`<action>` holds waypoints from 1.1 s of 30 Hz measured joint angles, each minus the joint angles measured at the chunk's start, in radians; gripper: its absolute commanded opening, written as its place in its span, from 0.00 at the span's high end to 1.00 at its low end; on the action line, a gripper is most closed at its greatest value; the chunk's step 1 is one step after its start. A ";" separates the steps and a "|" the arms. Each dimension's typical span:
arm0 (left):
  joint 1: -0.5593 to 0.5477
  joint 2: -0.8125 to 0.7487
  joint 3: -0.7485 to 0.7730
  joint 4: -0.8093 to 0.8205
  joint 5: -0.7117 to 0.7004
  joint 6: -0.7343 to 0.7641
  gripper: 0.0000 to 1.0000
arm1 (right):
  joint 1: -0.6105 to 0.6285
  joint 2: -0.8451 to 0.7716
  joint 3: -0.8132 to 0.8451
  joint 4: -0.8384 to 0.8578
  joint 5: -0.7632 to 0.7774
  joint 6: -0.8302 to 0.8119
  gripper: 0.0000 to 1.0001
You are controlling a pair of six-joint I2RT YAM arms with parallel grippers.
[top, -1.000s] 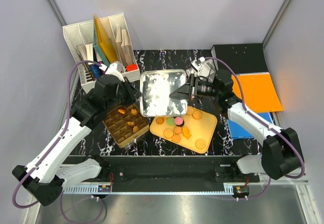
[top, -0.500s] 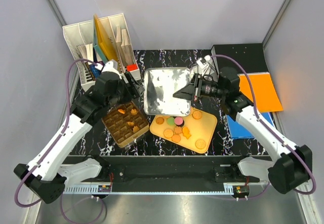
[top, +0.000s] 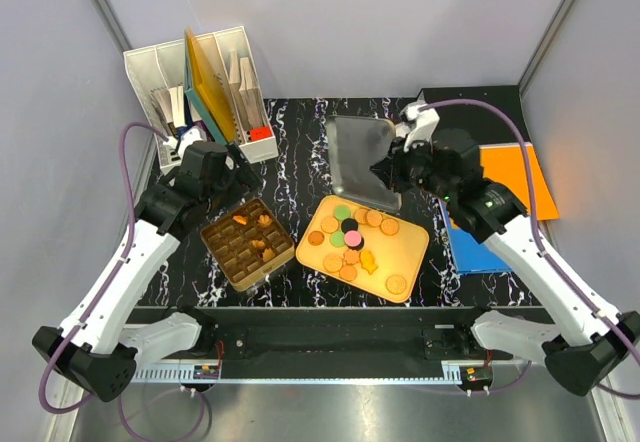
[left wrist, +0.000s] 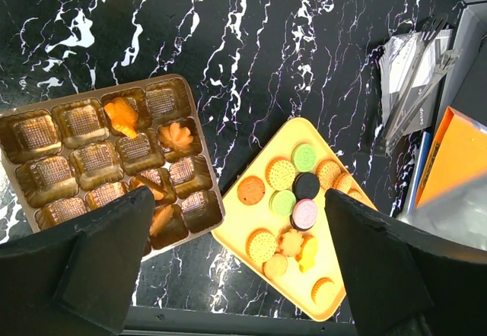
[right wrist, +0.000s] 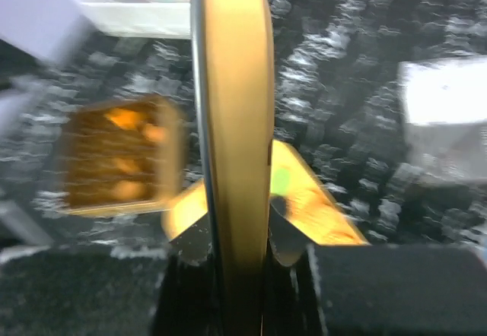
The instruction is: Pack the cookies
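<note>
Ben: Where are the cookies [top: 350, 239]?
Mia: Most lie on the yellow tray [top: 412, 252], near the middle of the frame. A few orange ones sit in the cups of the brown box [top: 228, 252], just left of it.
Ben: What does the right end effector [right wrist: 237, 248] do?
Mia: Its fingers are pressed on the rim of the tin lid [top: 358, 157], one on each side. The lid is tilted up on its edge, in the upper middle of the frame, above the yellow tray.
Ben: Why hold it there?
Mia: Maybe so the lid is out of the way. Then nothing covers the box or the cookies.
Ben: And the left end effector [top: 248, 167]?
Mia: Its fingers are spread wide and hold nothing. It hangs over the desk [top: 300, 127], just above the brown box in the frame.
Ben: Why open?
Mia: Likely to be ready to pick a cookie. Many cups are bare, so lots of packing is left.
Ben: What could go wrong?
Mia: The lid is thin and smooth. It could slip from that pinch.
</note>
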 measured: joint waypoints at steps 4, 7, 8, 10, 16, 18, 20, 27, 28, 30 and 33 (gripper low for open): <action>0.000 0.000 0.000 0.002 0.019 -0.011 0.01 | 0.185 0.043 -0.006 -0.066 0.465 -0.214 1.00; 0.000 0.000 -0.004 0.022 0.052 -0.023 0.01 | 0.325 0.068 -0.104 0.073 0.793 -0.452 1.00; 0.000 0.000 -0.008 0.037 0.068 -0.026 0.01 | 0.357 0.072 -0.149 0.135 0.866 -0.533 1.00; 0.000 0.000 -0.022 0.071 0.108 -0.031 0.01 | 0.433 0.082 -0.304 0.378 1.015 -0.758 1.00; 0.000 0.001 -0.063 0.214 0.275 -0.046 0.01 | 0.557 0.109 -0.472 0.640 1.165 -1.074 1.00; 0.000 0.001 -0.087 0.285 0.340 -0.055 0.01 | 0.580 0.106 -0.496 0.741 1.180 -1.142 1.00; 0.000 -0.002 -0.128 0.372 0.408 -0.072 0.01 | 0.605 0.097 -0.537 0.835 1.183 -1.205 1.00; 0.000 -0.003 -0.301 0.640 0.616 -0.159 0.01 | 0.668 0.093 -0.640 0.967 1.179 -1.322 1.00; 0.000 0.001 -0.312 0.671 0.641 -0.168 0.01 | 0.679 0.093 -0.645 0.972 1.178 -1.329 1.00; 0.000 0.021 -0.316 0.728 0.692 -0.182 0.01 | 0.705 0.093 -0.652 0.982 1.173 -1.339 1.00; 0.000 0.048 -0.316 0.793 0.743 -0.188 0.01 | 0.740 0.096 -0.656 0.992 1.171 -1.347 1.00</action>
